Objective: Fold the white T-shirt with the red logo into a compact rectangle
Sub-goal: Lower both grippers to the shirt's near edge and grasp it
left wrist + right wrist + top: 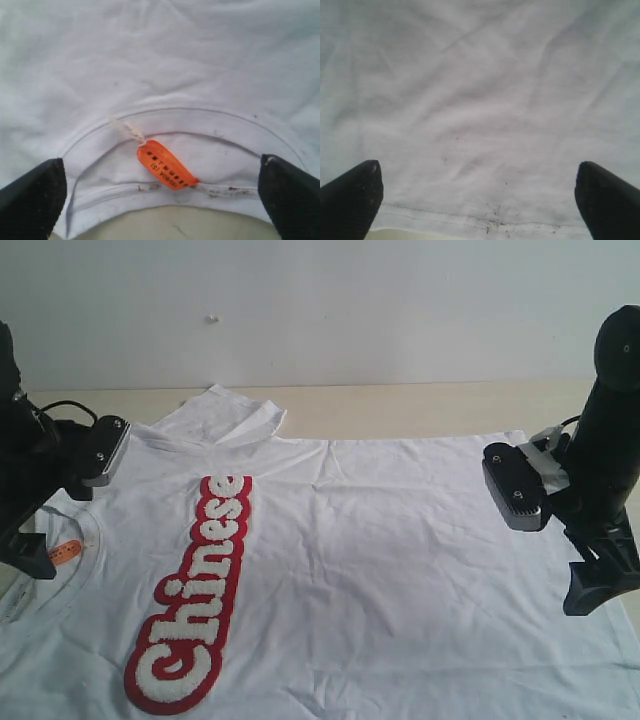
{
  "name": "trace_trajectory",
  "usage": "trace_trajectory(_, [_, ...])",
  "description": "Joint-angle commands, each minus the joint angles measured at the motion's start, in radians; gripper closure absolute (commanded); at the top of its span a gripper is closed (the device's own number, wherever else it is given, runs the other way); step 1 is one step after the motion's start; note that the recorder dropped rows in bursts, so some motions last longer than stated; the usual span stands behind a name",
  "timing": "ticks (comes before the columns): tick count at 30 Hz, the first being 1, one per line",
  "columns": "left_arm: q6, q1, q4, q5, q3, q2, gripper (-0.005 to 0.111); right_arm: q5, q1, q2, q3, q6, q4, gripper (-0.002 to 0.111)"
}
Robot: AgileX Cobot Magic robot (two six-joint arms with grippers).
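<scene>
The white T-shirt (380,540) lies spread flat on the table, front up, neck to the left and bottom hem to the right. Its red logo (200,600) runs as a long "Chinese" strip across the left half. My left gripper (40,540) hovers over the neck, open. In the left wrist view the left gripper (160,200) stands with its fingers (30,200) wide apart around the ribbed collar (200,122) and the orange neck tag (167,165), holding nothing. My right gripper (590,570) is open above the hem (470,220). The right gripper (480,200) has only cloth between its fingers.
The beige table (400,400) shows behind the shirt, with a white wall beyond it. One sleeve (225,415) lies folded up at the far edge. The shirt's near side runs out of the exterior view. Small dark specks dot the hem and collar.
</scene>
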Motion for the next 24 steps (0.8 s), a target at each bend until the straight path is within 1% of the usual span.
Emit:
trace_trajectory(1, [0.014,0.002,-0.017,0.062,-0.054,0.056,0.009,-0.02,-0.003,0.002,-0.009,-0.01,0.004,0.006])
trace_trajectory(5, [0.016,0.002,-0.006,0.079,-0.062,0.09,0.013,-0.038,-0.003,0.025,-0.009,-0.032,0.004,0.006])
trace_trajectory(8, [0.014,0.002,0.023,0.079,-0.062,0.103,0.013,-0.047,-0.003,0.058,-0.009,-0.03,0.004,0.006])
trace_trajectory(14, [0.014,0.002,0.02,0.041,-0.062,0.124,0.013,-0.065,-0.003,0.07,-0.009,-0.032,0.019,0.006])
trace_trajectory(21, [-0.003,0.002,0.014,0.037,-0.062,0.154,0.013,-0.069,-0.003,0.07,-0.009,-0.075,0.019,0.006])
trace_trajectory(24, [-0.015,0.002,0.014,0.037,-0.062,0.17,0.013,-0.09,-0.003,0.07,-0.009,-0.08,-0.012,0.006])
